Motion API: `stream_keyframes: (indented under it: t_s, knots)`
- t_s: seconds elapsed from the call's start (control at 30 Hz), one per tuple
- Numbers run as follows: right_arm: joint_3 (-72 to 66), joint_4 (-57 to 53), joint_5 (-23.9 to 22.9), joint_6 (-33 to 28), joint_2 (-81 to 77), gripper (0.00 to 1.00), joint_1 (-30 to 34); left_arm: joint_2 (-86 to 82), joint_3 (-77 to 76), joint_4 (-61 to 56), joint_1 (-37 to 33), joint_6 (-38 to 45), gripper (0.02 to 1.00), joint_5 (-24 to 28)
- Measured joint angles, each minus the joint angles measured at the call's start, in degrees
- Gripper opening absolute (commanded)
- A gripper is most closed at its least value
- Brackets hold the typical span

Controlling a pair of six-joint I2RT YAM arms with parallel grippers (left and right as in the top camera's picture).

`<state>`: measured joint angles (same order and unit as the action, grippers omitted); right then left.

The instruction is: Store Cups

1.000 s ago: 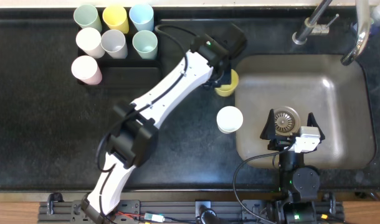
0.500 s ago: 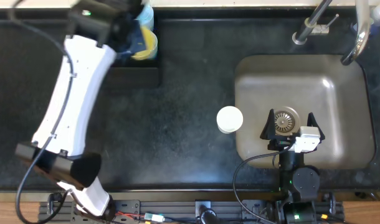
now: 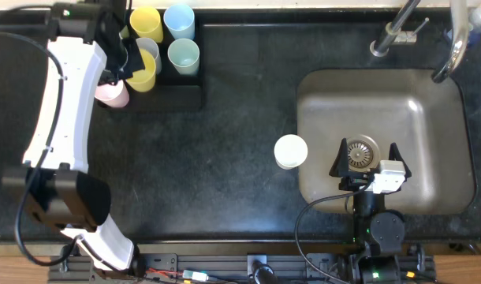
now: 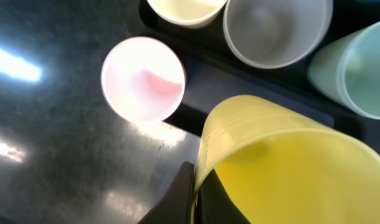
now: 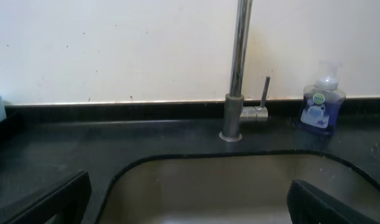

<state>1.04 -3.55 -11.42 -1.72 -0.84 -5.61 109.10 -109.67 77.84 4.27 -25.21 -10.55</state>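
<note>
The yellow plastic cup (image 4: 289,168), rim-pinched and tilted in my left tool (image 4: 197,193), may clip the pale pink plastic cup (image 4: 143,78) nearby.

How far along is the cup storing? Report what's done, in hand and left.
Done: several cups stand in the black tray, among them a light blue cup and a teal cup. In hand: the left gripper grips a yellow cup by its rim at the tray. Left: setting it down, then the white cup by the sink. The right gripper is open.
</note>
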Motion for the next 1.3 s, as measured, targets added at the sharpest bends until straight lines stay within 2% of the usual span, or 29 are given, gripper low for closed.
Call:
stream_keyframes:
  t_s: [0.3,1.07,1.3]
  knots:
    - [0.0,0.0,0.0,0.0,0.0,0.998,0.0,-1.7,11.2,-5.6,-1.0,0.4,0.036,2.4]
    - [0.0,0.0,0.0,0.0,0.0,0.998,0.0,-2.3,17.6,-17.0,-2.1,0.4,0.069,2.4]
    - [0.0,0.0,0.0,0.0,0.0,0.998,0.0,-2.3,20.1,-17.9,-2.1,0.2,0.042,2.4]
